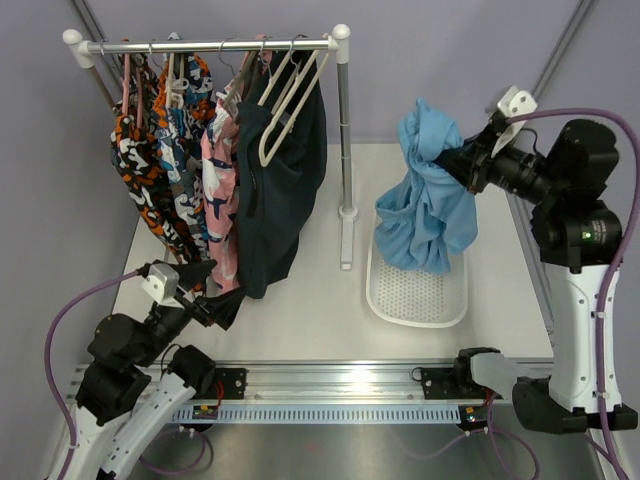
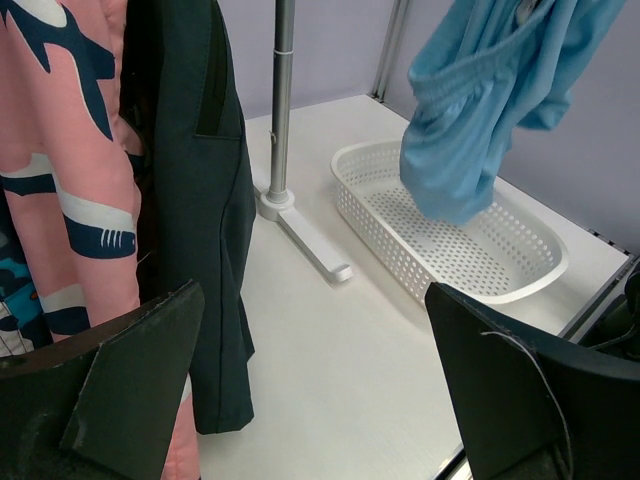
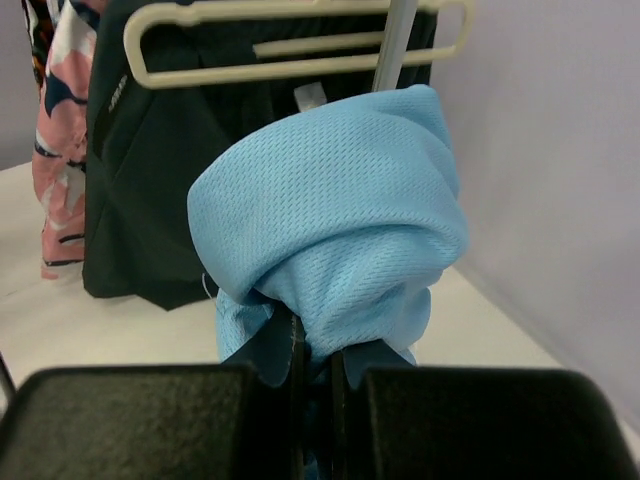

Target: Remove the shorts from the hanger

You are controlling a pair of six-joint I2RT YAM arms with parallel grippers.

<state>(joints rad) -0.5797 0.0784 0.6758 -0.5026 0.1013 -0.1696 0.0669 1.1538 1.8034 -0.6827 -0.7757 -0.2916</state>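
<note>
Over the right half of the table, we find the right gripper point(image 1: 458, 160) shut tight on a bunched fold of the light-blue shorts point(image 1: 425, 205), well clear of the rail point(image 1: 220, 44). The garment hangs straight down from the jaws, long axis vertical, with its lower end over the white basket point(image 1: 378, 290). We cannot tell whether it touches the floor. We judge a straight descent would lay it inside.

The dark navy shorts point(image 1: 285, 190) hang on a white hanger point(image 1: 290, 110), long axis also vertical. The left gripper point(image 1: 205, 290), jaws spread wide and holding nothing, sits low beside their hem. The cloth rises above it and slightly to its right. We rate the left arm the nearer by far. The hanger itself lies well above those jaws.
</note>
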